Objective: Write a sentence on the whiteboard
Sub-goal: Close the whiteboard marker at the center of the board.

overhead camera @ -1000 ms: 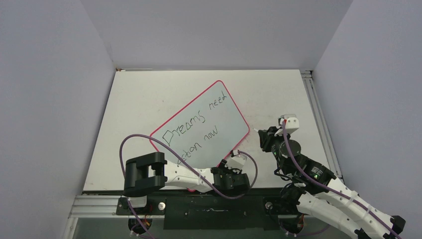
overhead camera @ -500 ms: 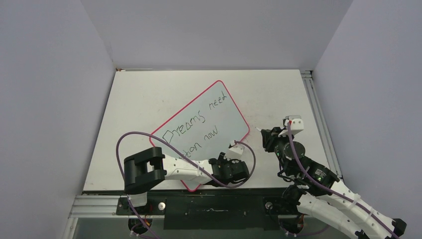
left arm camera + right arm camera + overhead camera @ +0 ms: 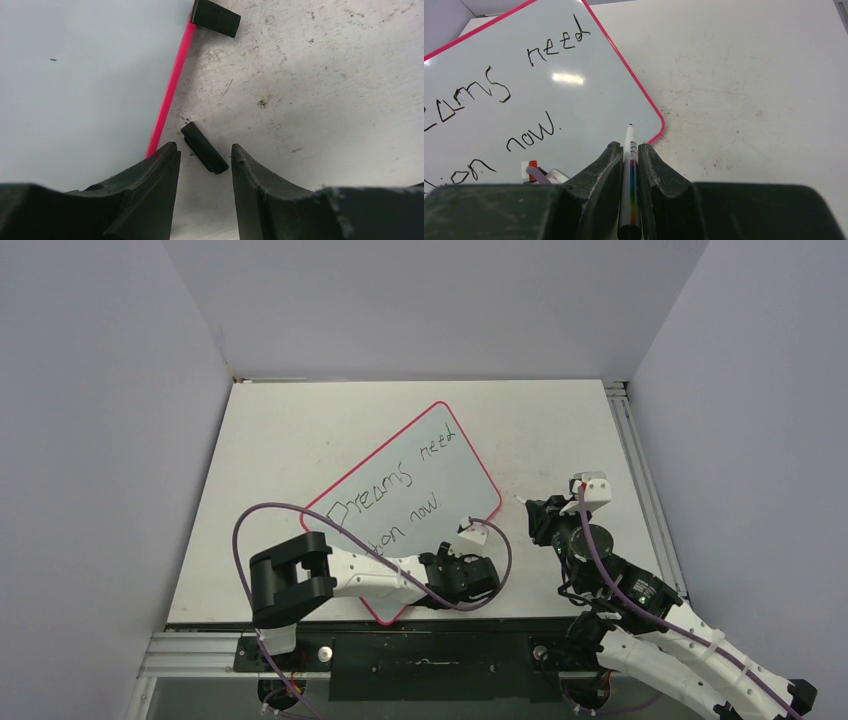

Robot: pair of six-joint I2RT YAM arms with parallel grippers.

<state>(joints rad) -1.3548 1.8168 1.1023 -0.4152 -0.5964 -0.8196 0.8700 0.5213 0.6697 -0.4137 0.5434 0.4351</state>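
The right claw (image 3: 629, 145) is clamped on a slim white marker with a rainbow stripe (image 3: 629, 136). Its tip points forward, near a corner of the large pink-rimmed whiteboard (image 3: 589, 95), which lies ahead and left on the scuffed white surface (image 3: 749, 100). The black handwritten sentence (image 3: 385, 492) starts "Dreams need" and ends "now". The left claw (image 3: 203, 149) stands part open and grips nothing. A small black cap (image 3: 205, 156) lies just ahead between its tips, with the board's rim to its left.

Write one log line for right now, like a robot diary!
sentence: written on board | right tool: shut on marker, near board corner | left tool: open at cap on table
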